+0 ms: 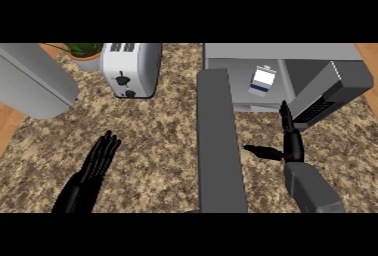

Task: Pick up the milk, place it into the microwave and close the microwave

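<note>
White toaster (pixel 131 69) beside a potted plant (pixel 83 53) on the speckled counter (pixel 155 145).

Left hand (pixel 100 157) flat, fingers straight; right hand (pixel 291 142) upright, thumb out sideways.

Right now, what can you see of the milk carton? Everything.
The milk is a small white carton with a dark blue band near its lower end and a grey gabled top. It looks like plain card. It sits inside the open microwave, on the light grey cavity floor, tilted slightly in the view. Nothing grips it: the right hand is below it, outside the cavity, fingers straight, apart from the carton. The microwave door stands open to the carton's left.
</note>
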`<state>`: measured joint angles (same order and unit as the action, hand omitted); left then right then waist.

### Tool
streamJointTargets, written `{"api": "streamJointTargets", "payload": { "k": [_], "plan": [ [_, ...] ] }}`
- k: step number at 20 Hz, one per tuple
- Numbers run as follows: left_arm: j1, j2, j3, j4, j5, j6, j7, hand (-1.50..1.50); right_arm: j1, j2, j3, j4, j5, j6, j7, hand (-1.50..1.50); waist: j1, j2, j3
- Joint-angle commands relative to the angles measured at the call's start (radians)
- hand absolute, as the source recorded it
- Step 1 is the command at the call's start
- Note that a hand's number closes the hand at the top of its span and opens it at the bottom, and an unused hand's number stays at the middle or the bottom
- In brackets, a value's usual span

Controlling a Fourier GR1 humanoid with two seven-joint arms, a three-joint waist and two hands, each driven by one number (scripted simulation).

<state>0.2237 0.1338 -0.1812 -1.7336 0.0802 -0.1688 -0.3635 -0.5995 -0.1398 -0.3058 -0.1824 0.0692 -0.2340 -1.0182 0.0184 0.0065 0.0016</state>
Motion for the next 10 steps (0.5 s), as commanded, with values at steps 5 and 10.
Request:
{"api": "streamJointTargets", "payload": {
  "k": [5,10],
  "plan": [
    [0.009,-0.024,-0.041,0.050,0.021,-0.047,-0.014,-1.50,0.163,0.045,-0.007,-0.102,-0.064,0.261,-0.125,-1.50,-0.038,-0.014,-0.003],
    [-0.057,0.022,-0.059,0.064,-0.022,-0.081,0.060,1.50,0.262,0.043,0.015,-0.213,-0.091,0.372,-0.123,-1.50,-0.040,-0.012,-0.003]
  ]
}}
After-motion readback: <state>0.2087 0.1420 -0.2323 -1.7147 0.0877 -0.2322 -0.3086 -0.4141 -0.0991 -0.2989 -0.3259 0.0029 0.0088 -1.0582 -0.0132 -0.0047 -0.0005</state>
